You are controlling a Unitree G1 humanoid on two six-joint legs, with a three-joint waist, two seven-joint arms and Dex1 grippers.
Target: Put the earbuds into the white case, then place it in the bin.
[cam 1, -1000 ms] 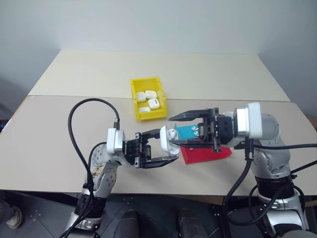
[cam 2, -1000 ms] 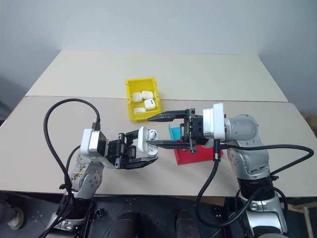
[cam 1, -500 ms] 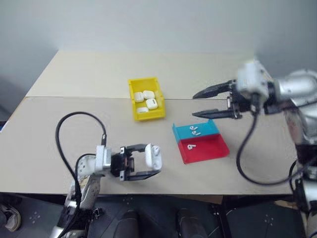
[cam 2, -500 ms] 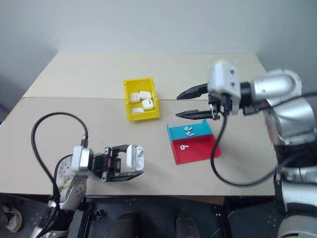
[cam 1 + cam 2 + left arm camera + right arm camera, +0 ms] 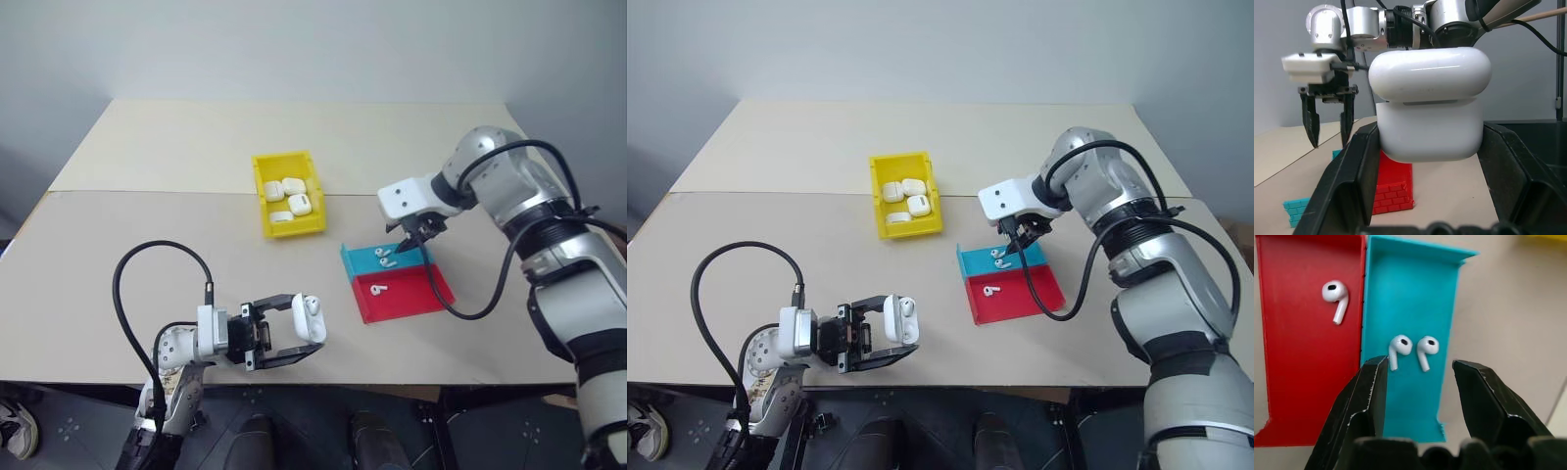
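My left gripper [image 5: 311, 326] is shut on the white case [image 5: 310, 315] and holds it near the table's front edge. The case's lid looks raised in the left wrist view [image 5: 1429, 105]. My right gripper [image 5: 1419, 363] points down, open, just above the blue tray [image 5: 413, 257]. Two earbuds [image 5: 1399, 345] lie side by side there, between and just beyond its fingertips. A third earbud [image 5: 1334, 293] lies in the red tray [image 5: 416, 292] beside it. The yellow bin [image 5: 265, 211] stands behind the trays, to their left, with several white cases in it.
The blue and red trays sit joined, right of the table's middle. A black cable [image 5: 147, 269] loops up from my left arm over the near left table. A seam [image 5: 147, 192] crosses the table under the bin.
My right gripper left the held case, swung out to the right and came down over the blue tray, now pointing downward. My left gripper sank with the case toward the front edge.
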